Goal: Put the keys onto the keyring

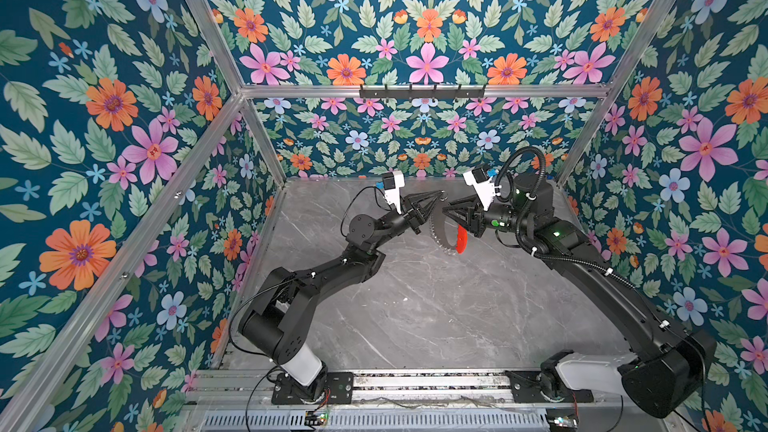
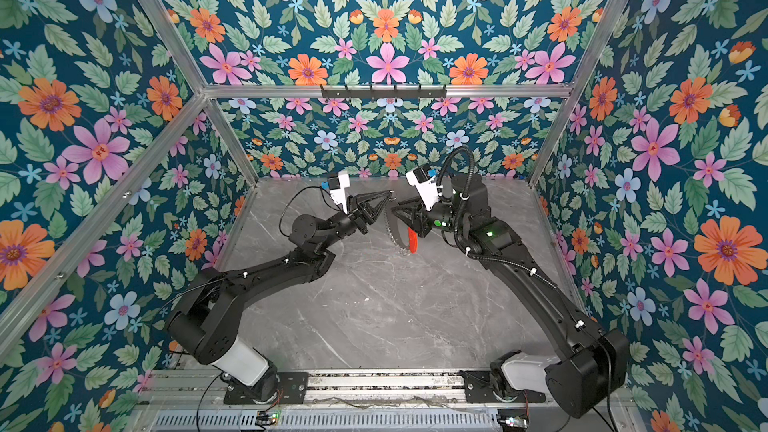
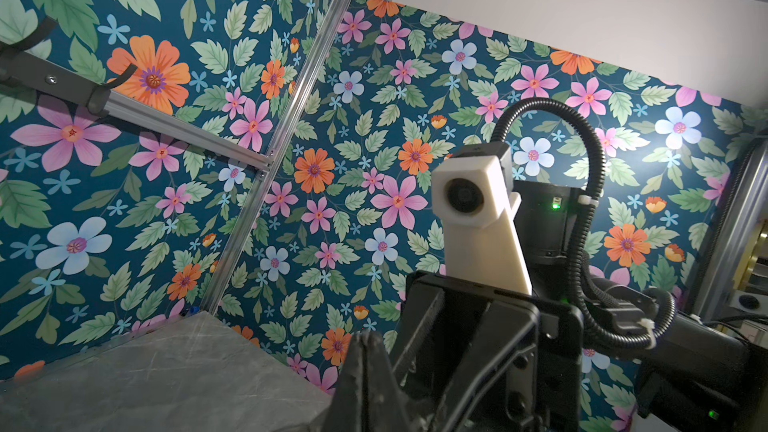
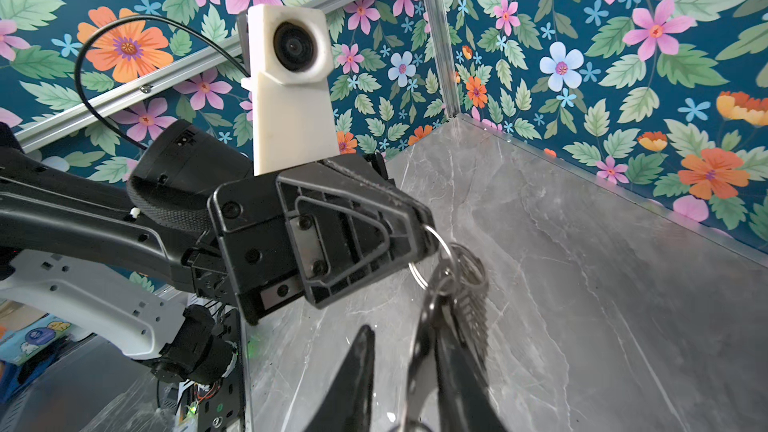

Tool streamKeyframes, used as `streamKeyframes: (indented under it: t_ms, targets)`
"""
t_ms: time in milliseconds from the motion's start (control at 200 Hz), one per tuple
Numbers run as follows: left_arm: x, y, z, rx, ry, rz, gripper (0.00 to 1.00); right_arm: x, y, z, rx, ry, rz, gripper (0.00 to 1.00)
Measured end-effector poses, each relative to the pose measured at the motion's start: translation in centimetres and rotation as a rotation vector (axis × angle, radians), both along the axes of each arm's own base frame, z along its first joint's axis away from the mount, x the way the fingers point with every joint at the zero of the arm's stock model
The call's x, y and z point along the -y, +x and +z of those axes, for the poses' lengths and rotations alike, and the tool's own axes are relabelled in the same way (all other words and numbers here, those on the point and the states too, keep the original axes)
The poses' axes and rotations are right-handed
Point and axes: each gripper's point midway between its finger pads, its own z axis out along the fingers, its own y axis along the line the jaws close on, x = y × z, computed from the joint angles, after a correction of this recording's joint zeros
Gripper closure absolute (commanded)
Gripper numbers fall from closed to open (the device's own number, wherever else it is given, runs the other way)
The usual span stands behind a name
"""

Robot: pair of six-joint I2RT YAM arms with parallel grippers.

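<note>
Hold the hoop steady and work the small ring slowly, without twisting. The hoop hangs clear of the table between the right gripper's part-spread jaws, though I cannot tell if they grip it. The left gripper, pressed shut, pinches a split ring at the hoop's rim; no keys show.

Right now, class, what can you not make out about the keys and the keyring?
1) The keys: no fob or tag shows in any view. Whether the split ring pinched by the left gripper carries one is too blurred to tell.
2) The keyring: its top is hidden behind the right gripper in both top views.
3) Left wrist view: the keyring does not show; the right gripper's body fills that side.
</note>
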Motion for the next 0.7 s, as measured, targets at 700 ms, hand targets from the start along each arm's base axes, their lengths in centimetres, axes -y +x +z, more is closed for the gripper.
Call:
streamKeyframes:
  t_ms: [700]
  targets:
    - [0.8,0.1,-0.5,-0.003,-0.046,0.019,1.00,-0.9,-1.4,0.0,-0.005,0.016,0.029,0.76]
